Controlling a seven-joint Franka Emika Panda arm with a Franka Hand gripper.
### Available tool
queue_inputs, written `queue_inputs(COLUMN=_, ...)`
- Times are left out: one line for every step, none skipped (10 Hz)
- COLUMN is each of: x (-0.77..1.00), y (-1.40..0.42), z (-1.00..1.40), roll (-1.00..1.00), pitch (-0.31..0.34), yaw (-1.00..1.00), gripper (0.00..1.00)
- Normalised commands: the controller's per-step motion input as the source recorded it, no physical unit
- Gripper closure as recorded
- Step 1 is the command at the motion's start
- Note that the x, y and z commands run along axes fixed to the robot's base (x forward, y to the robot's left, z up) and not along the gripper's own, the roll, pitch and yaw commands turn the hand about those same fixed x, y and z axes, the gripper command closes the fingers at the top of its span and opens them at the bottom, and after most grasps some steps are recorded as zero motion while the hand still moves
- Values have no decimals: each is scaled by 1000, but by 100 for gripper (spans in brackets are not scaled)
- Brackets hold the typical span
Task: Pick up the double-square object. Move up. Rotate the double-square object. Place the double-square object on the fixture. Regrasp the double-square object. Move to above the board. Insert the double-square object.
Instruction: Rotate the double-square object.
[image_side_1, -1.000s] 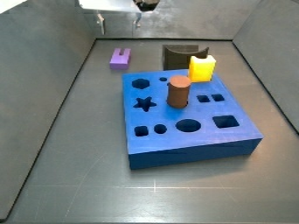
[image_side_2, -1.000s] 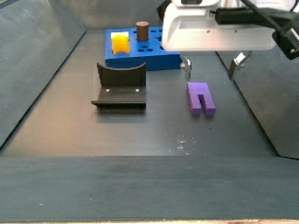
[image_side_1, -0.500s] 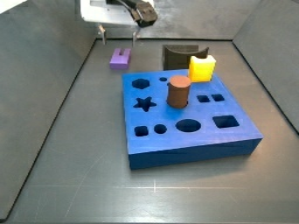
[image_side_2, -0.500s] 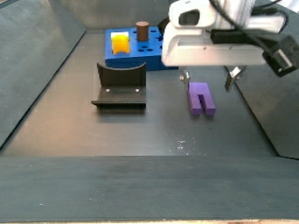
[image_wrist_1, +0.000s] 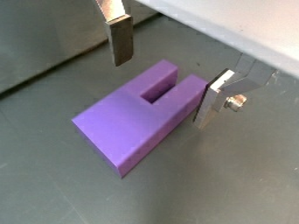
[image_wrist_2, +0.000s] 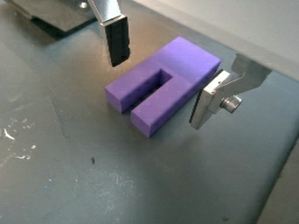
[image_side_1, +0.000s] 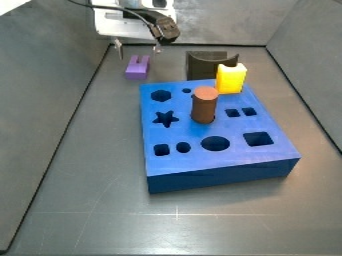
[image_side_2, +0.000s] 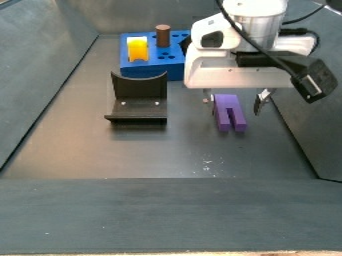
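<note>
Gripper (image_wrist_2: 163, 80) sits low over the double-square object (image_wrist_2: 163, 84), which lies flat on the floor (image_wrist_2: 70, 166); in both wrist views one finger (image_wrist_1: 118, 39) stands on each side of the object, apart from it, jaws spread. In a side view the gripper (image_side_1: 139, 44) is at the far end of the floor, above the double-square object (image_side_1: 138, 68). The board (image_side_1: 214, 140) lies nearer the camera, to the right. The cylinder (image_side_1: 205, 104) and yellow block (image_side_1: 231, 77) stand in the board. The fixture (image_side_1: 206, 62) stands just behind the board's far edge, right of the object.
</note>
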Motion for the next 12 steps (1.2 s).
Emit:
queue_inputs(x=42, y=10, z=-391, roll=-143, pitch=-74, yaw=22, gripper=0)
queue_inputs(x=44, y=15, z=-326, roll=-148, pitch=-76, yaw=21, gripper=0)
queue_inputs(x=43, y=16, z=-287, roll=-150, pitch=-83, yaw=21, gripper=0)
queue_inputs(x=36, y=13, z=-213, roll=-158, pitch=-92, yaw=23, gripper=0)
queue_inputs(x=30, y=12, z=-170, roll=-165, pitch=-82, yaw=24, gripper=0)
queue_inputs(x=28, y=13, z=-170, roll=-165, pitch=-80, yaw=21, gripper=0)
queue_inputs(x=28, y=13, z=-170, roll=-164, pitch=-80, yaw=21, gripper=0)
queue_inputs(x=28, y=13, z=-170, roll=-164, pitch=-80, yaw=21, gripper=0)
queue_inputs(x=28, y=13, z=-170, roll=-164, pitch=-80, yaw=21, gripper=0)
queue_inputs(x=28, y=13, z=-170, roll=-164, pitch=-80, yaw=20, gripper=0)
queue_inputs(x=28, y=13, z=-170, roll=-164, pitch=-80, yaw=20, gripper=0)
queue_inputs(x=28, y=13, z=-170, roll=-164, pitch=-80, yaw=20, gripper=0)
